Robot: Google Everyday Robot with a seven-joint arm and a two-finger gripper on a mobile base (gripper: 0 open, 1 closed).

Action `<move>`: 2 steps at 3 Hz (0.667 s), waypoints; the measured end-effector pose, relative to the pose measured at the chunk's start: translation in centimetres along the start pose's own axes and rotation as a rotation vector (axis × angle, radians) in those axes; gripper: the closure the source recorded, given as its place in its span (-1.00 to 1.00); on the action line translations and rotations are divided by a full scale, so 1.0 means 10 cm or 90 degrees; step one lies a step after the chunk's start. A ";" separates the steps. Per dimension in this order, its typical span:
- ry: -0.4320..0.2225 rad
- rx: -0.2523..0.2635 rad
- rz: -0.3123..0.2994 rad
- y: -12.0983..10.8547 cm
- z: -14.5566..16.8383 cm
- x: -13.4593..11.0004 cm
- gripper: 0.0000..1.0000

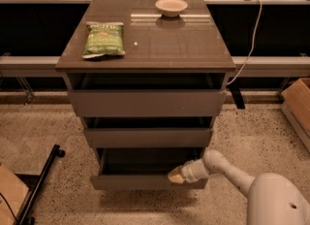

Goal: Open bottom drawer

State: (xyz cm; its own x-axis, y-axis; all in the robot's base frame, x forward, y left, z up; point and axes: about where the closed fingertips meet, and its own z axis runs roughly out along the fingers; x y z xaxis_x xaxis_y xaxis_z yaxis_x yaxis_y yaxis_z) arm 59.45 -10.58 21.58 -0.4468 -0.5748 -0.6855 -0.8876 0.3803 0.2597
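The bottom drawer (pixel 145 182) is the lowest of three below the front edge of the tabletop (pixel 164 49) and stands partly pulled out; the gripper (pixel 175 175) is at the top rim of its front panel, toward the right side; whether it holds the panel, I cannot tell. A green bag (pixel 103 38) lies near the left edge; a bowl (pixel 171 7) sits at the far edge.

So the white arm (pixel 231 170) reaches out of the rounded body (pixel 277 200) in the lower right corner, runs left and slightly up to a bent wrist, and the gripper (pixel 176 175) sits low near centre, tan tip pointing left.
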 end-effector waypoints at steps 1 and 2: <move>0.003 -0.004 0.006 0.05 0.00 0.01 0.68; 0.003 -0.005 0.006 0.05 0.00 0.01 0.21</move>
State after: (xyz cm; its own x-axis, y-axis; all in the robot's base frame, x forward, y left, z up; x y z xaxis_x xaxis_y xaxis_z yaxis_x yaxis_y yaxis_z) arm 58.94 -10.45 21.61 -0.4555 -0.5745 -0.6801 -0.8843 0.3804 0.2709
